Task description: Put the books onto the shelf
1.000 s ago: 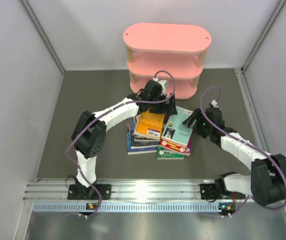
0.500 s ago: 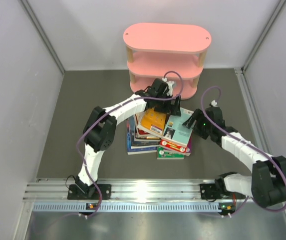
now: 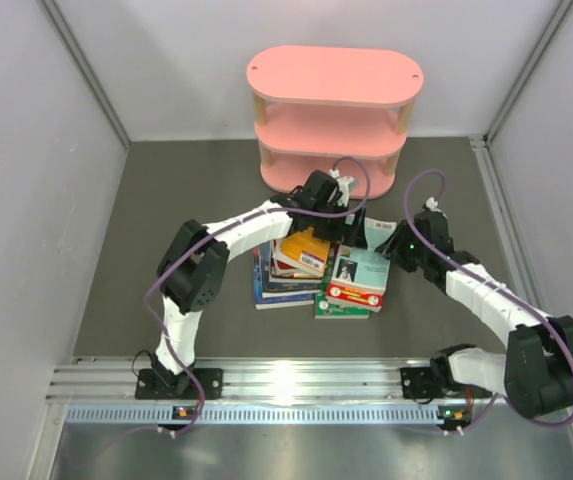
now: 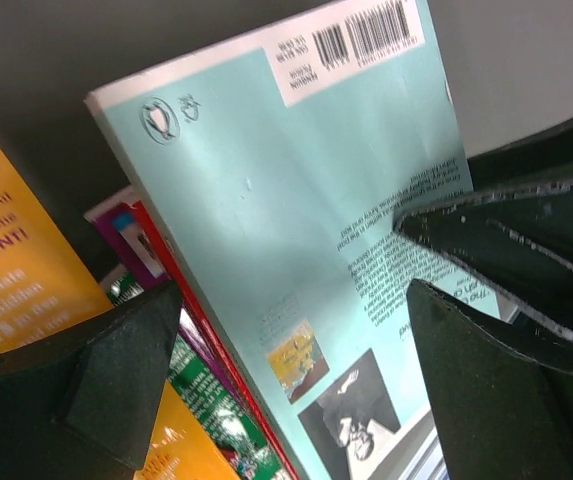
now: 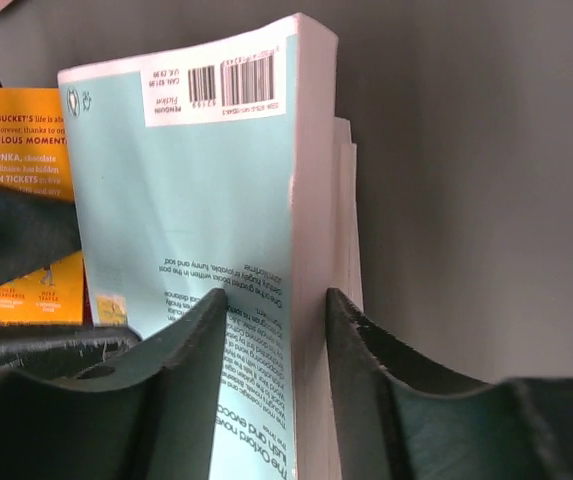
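The books (image 3: 296, 275) lie in a loose pile on the dark mat in front of the pink shelf (image 3: 336, 120). A teal book (image 5: 186, 180) sits tilted on top at the right, with my right gripper (image 5: 276, 310) shut on its right edge: one finger on the cover, the other against the page side. My left gripper (image 4: 296, 300) hovers open just above the same teal book (image 4: 296, 200), a finger at each side and not touching it. An orange book (image 3: 306, 250) lies to its left, a red one (image 3: 351, 293) beneath it.
Grey walls close in the mat on the left, right and back. The shelf's lowest board (image 3: 326, 180) is just behind the left wrist. The rail (image 3: 286, 385) with both arm bases runs along the near edge.
My right gripper has closed on the teal book's edge, and the book now stands tilted. My left gripper has shifted right, from the orange book to above the teal one.
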{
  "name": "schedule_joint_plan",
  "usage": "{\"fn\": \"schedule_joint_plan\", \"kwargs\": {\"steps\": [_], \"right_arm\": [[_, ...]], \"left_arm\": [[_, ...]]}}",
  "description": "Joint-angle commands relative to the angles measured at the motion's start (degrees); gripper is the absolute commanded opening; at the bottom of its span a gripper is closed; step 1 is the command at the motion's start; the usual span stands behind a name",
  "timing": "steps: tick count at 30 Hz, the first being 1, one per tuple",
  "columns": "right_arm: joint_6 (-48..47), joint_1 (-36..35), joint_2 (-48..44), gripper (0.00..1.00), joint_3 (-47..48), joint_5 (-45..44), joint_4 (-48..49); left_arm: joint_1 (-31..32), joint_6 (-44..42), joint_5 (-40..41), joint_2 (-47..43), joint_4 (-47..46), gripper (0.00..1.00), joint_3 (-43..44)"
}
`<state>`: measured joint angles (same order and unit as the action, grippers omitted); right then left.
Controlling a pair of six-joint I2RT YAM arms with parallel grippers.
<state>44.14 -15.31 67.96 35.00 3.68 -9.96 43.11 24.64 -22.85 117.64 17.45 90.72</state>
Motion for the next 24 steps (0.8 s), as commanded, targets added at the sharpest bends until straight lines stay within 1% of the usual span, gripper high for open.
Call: {"fn": "schedule_joint_plan", "kwargs": {"steps": [1,5,8,9,11,12,13,16,18,21,24], "right_arm": [[-0.6,-0.3,-1.3,0.39,2.0,1.2,0.5],[-0.9,-0.3,-4.8,0.37,1.9,1.9,-1.7],[-1.4,-0.3,-8.7,0.27,2.1,2.6,-4.9],[-1.7,-0.3,-9.8,0.22,2.3,2.9,-7.0],[-2.8,-0.3,-13.4,0.17,3.2,2.8,-11.0],[-3.2,-0.2,-14.4,0.15,3.8,2.6,-12.5],[-4.3,-0.3,-15.3,0.09,5.2,2.6,-14.2],[-6.1,-0.2,-17.5,0.00,7.9,2.4,-19.8],[-6.6,-0.3,-18.5,0.00,8.6,3.3,-21.9],[-7.4,-0.3,-19.5,0.00,8.9,5.0,-22.4],[-9.1,-0.3,-18.2,0.00,10.2,6.6,-26.1]], "left_arm": [[4.5,2.8,-6.1,-1.9,5.9,0.99,-4.1],[6.7,4.8,-9.3,-3.6,2.2,0.99,-6.2],[7.8,7.3,-11.9,-4.4,-0.3,0.99,-6.3],[7.9,8.0,-12.5,-4.4,-1.7,0.99,-6.1],[8.1,10.3,-13.1,-5.1,-3.1,0.99,-6.0],[8.0,10.8,-13.1,-5.3,-3.6,0.99,-5.7],[8.0,11.4,-12.8,-5.6,-3.5,0.99,-5.6],[8.0,13.1,-12.0,-7.8,-4.2,0.99,-5.8],[8.0,14.3,-12.4,-8.6,-5.6,0.99,-6.7],[8.0,16.7,-12.7,-9.8,-8.0,0.99,-6.7],[7.9,18.7,-12.4,-10.9,-9.9,0.99,-6.6]]}}
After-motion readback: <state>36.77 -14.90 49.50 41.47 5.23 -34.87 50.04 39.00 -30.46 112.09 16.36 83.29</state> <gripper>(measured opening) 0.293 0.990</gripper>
